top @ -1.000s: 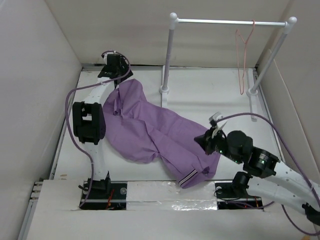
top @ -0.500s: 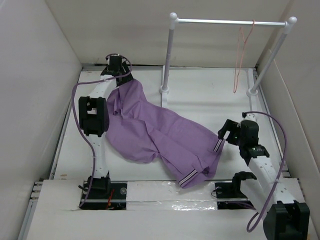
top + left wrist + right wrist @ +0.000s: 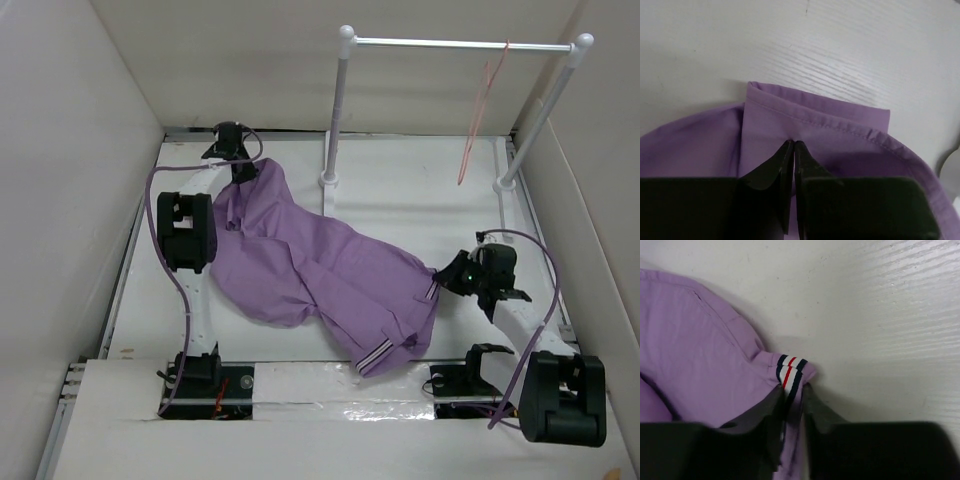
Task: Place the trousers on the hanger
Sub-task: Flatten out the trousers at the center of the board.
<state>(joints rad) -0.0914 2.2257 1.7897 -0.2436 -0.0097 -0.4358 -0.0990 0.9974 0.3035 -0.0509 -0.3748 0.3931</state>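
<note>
The lilac trousers (image 3: 320, 260) lie spread across the table, legs to the far left, striped waistband to the near right. My left gripper (image 3: 240, 172) is at the far end of a leg. In the left wrist view it (image 3: 794, 146) is shut on the cloth (image 3: 815, 125) just behind the stitched hem. My right gripper (image 3: 447, 277) is at the right waistband corner. The right wrist view shows it (image 3: 794, 391) shut on the striped band (image 3: 790, 371). The pink hanger (image 3: 478, 110) hangs tilted from the rail at the far right, away from both grippers.
The rack's silver crossbar (image 3: 460, 43) spans two white posts (image 3: 335, 110) standing on the far half of the table. White walls close in on both sides. A second striped waistband corner (image 3: 377, 355) lies near the front edge.
The left gripper came down onto the leg hem and shut. The right arm swung round to the waistband corner, opened, then shut on it. The hanger's lower end swung left.
</note>
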